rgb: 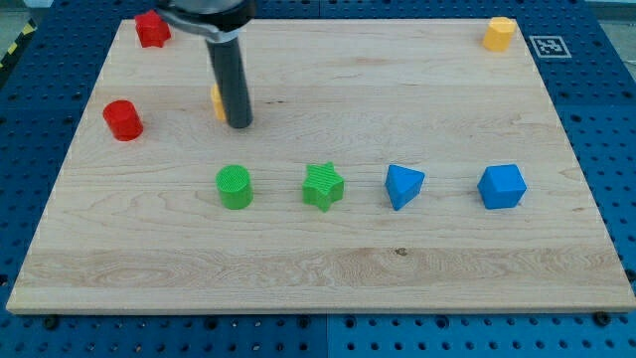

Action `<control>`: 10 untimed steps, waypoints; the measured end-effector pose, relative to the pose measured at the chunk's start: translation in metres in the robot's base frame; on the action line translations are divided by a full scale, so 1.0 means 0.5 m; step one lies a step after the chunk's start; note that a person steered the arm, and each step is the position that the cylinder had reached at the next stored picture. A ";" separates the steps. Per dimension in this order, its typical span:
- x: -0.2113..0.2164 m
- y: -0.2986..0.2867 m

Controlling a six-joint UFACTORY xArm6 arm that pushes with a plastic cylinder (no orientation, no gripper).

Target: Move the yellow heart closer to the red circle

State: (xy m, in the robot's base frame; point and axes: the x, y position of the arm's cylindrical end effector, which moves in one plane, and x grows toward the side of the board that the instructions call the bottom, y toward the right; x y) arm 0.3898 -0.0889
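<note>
- The arm carried no claw, so nothing was clenched or released: it ended in a straight dark rod, and my tip rested on the pale wooden board in the upper left part of the view.
- The small yellow block, presumably the yellow heart, sat touching the rod's left side; the rod hid most of it, so its shape could not be made out.
- The red circle, a short red cylinder, stood to the view's left of the yellow block, apart from it, near the board's left edge.
- A second red block, shape unclear, lay at the top left corner.
- A yellow block with flat faces lay at the top right corner.
- 4 blocks formed a row below the tip: green cylinder, green star, blue triangular block, blue cube-like block.
- A blue pegboard table surrounded the board.
</note>
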 end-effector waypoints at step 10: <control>-0.028 0.020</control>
State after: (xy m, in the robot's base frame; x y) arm 0.3757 -0.0791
